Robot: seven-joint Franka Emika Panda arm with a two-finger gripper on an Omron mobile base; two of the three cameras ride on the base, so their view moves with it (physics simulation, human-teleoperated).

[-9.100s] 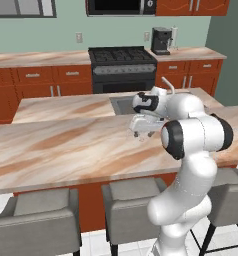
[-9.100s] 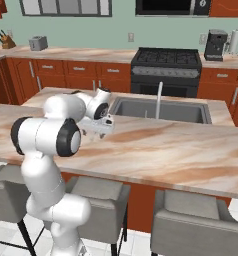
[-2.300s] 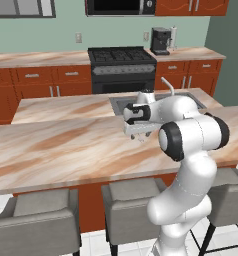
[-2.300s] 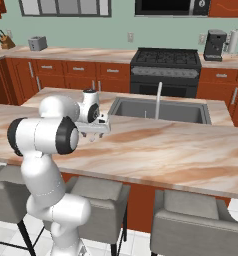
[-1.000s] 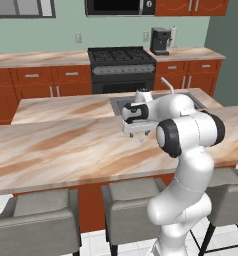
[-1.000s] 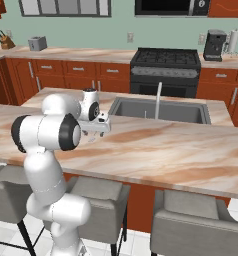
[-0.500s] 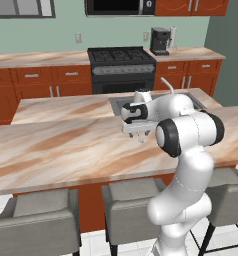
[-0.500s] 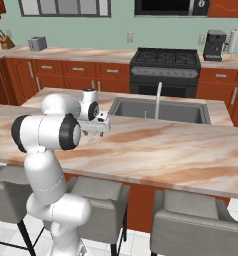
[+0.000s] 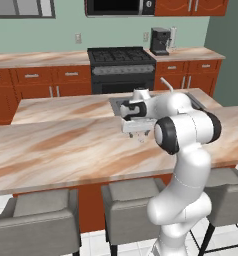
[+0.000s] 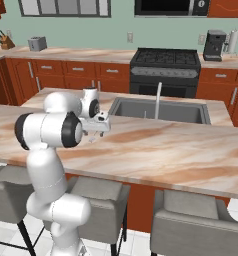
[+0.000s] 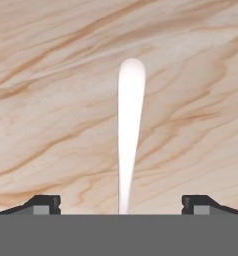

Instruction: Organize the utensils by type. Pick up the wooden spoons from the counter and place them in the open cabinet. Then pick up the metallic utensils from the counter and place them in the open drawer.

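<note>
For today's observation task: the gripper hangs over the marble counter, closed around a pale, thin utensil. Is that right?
Not quite. The gripper is open, not closed around anything: in the hand view its fingertips stand wide apart on either side of the pale thin utensil, which lies flat on the marble counter.

The counter (image 9: 66, 145) is a broad slab of pinkish-tan marble with brown veins running along its length. It extends across both base views as an island top. A sink (image 10: 161, 112) is set into its far section, with a thin faucet (image 10: 158, 100) rising at the basin's near edge. In the hand view, one slim, pale silvery utensil (image 11: 128, 130) lies flat on the marble, its rounded wider end pointing away and its narrow end toward the bottom edge.
</note>
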